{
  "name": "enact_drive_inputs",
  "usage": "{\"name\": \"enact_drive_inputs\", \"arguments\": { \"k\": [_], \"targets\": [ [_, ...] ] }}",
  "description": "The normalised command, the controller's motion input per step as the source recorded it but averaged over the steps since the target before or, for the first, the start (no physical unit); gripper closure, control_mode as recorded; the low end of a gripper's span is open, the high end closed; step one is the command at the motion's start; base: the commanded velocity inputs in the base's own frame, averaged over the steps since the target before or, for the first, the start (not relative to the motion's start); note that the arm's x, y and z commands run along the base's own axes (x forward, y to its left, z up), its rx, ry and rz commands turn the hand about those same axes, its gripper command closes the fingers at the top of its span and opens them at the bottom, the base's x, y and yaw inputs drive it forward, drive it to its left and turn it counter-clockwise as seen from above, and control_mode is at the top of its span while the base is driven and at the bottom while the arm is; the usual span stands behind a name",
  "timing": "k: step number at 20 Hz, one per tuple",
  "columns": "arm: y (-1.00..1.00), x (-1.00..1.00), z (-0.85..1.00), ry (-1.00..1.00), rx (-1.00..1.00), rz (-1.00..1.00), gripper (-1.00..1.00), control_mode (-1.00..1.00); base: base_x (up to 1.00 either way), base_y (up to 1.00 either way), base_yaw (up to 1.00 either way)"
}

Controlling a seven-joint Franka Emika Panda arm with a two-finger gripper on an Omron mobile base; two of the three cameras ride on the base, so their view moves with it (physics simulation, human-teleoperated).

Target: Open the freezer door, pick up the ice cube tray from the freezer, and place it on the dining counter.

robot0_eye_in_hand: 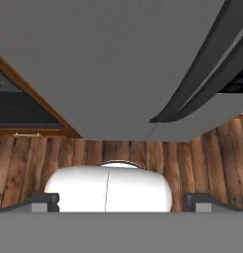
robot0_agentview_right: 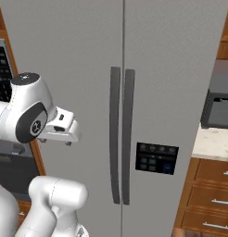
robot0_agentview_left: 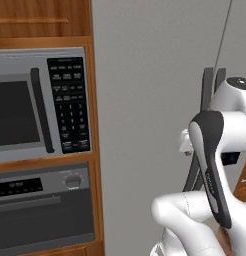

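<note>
The freezer door (robot0_agentview_right: 65, 55) is the plain light-grey left half of the fridge, and it stands closed. Its long dark handle (robot0_agentview_right: 115, 134) runs down beside the seam. In the left base view the freezer door (robot0_agentview_left: 145, 100) fills the middle, and its handle (robot0_agentview_left: 207, 85) is partly hidden behind my arm. My gripper (robot0_agentview_right: 55, 140) hangs in front of this door, left of the handle, pointing down and touching nothing. In the hand view my gripper (robot0_eye_in_hand: 121, 202) is open, its fingertips (robot0_eye_in_hand: 44, 200) wide apart, with the door's bottom edge (robot0_eye_in_hand: 103, 64) and handle (robot0_eye_in_hand: 207, 64) above them. The ice cube tray and freezer interior are hidden. The dining counter is out of view.
The neighbouring door carries a dark dispenser panel (robot0_agentview_right: 155, 158). A microwave (robot0_agentview_left: 40, 105) and oven (robot0_agentview_left: 40, 205) sit in the wooden cabinet to the left. To the right stands a pale counter (robot0_agentview_right: 211, 143) with a dark appliance (robot0_agentview_right: 218, 109) and drawers (robot0_agentview_right: 213, 185). Wooden floor (robot0_eye_in_hand: 24, 163) lies below.
</note>
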Motion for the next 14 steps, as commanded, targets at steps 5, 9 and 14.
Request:
{"name": "enact_drive_inputs", "arguments": {
  "k": [5, 9, 14],
  "targets": [
    [-1.0, -0.7, -0.01, -0.31, 0.03, 0.03, -1.0, -1.0, 0.0, 0.0, 0.0],
    [-0.96, -0.05, 0.0, -0.56, 0.09, 0.11, -1.0, -1.0, 0.0, 0.0, 0.0],
    [-0.62, 0.0, 0.0, -0.58, 0.05, 0.12, -1.0, -1.0, 0.0, 0.0, 0.0]
  ]
}}
